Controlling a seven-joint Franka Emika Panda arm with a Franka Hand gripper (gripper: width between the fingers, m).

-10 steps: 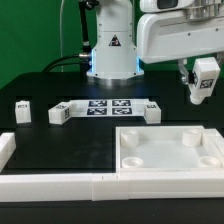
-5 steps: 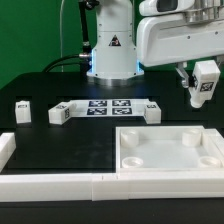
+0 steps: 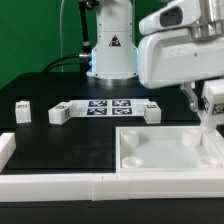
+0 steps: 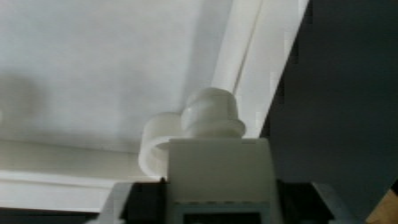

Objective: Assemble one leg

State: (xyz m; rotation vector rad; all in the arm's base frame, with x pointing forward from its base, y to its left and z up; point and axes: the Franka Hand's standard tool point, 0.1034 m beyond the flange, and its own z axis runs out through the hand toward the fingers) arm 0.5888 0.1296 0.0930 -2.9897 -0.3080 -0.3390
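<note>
My gripper [image 3: 211,102] is shut on a white leg [image 3: 213,99] with a tag on its face and holds it upright just above the far right corner of the large white panel [image 3: 160,156]. In the wrist view the leg [image 4: 214,150] sits between the dark fingers [image 4: 143,196], and its rounded end points at the panel's raised edge [image 4: 249,60]. Three more legs lie on the black table: one [image 3: 22,107] at the exterior view's left, one [image 3: 60,113] beside the marker board, one [image 3: 152,109] at the board's other end.
The marker board [image 3: 105,107] lies in front of the robot base [image 3: 112,50]. A long white rail [image 3: 60,182] runs along the front edge, with a short white piece [image 3: 5,148] at the exterior view's left. The panel has recesses at its corners.
The gripper has moved down and toward the exterior view's right with the leg in it, and now hangs low over the panel's far right corner. The other legs have not moved.
</note>
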